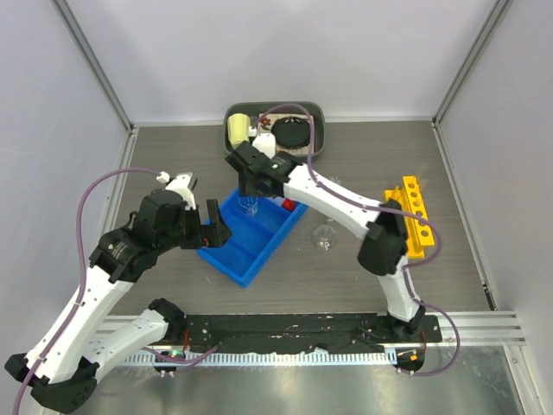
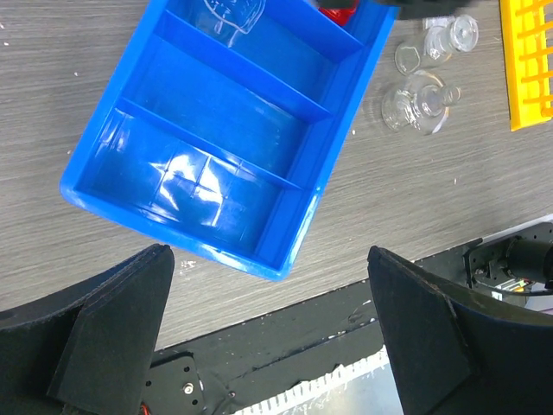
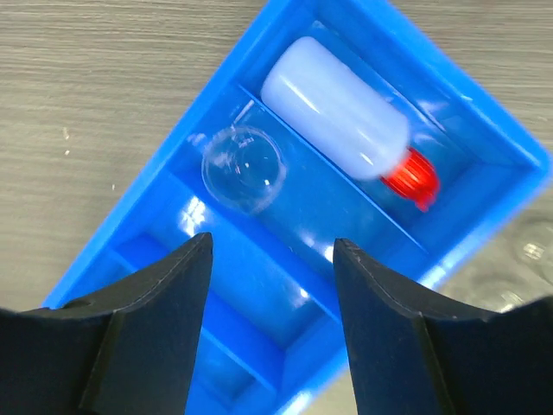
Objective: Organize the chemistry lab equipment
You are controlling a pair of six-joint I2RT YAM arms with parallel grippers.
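From above, my right gripper (image 1: 251,183) hangs over the far end of the tray (image 1: 235,252). That puts it right above the beaker (image 1: 249,205), where glass can go down into a compartment rather than onto the table. My left gripper (image 1: 212,226) sits just beside the tray's near-left edge, probably to steady it or to take the next piece. Two flasks (image 1: 324,235) lie on the table between the tray and the rack (image 1: 415,216), not yet sorted. From my left wrist, the left gripper (image 2: 268,255) is spread fully wide with nothing in it. The tray (image 2: 104,186) below shows two bare compartments, the beaker (image 2: 232,15) is at the top edge, and the flasks (image 2: 415,104) are off to the right. From my right wrist, the right gripper (image 3: 272,246) has its fingers partly apart and grips nothing. The beaker (image 3: 244,169) rests free in the middle compartment of the tray (image 3: 143,246); whether it is upright or leaning I cannot tell. The bottle (image 3: 337,121) lies on its side in the next compartment, so each kind gets its own slot.
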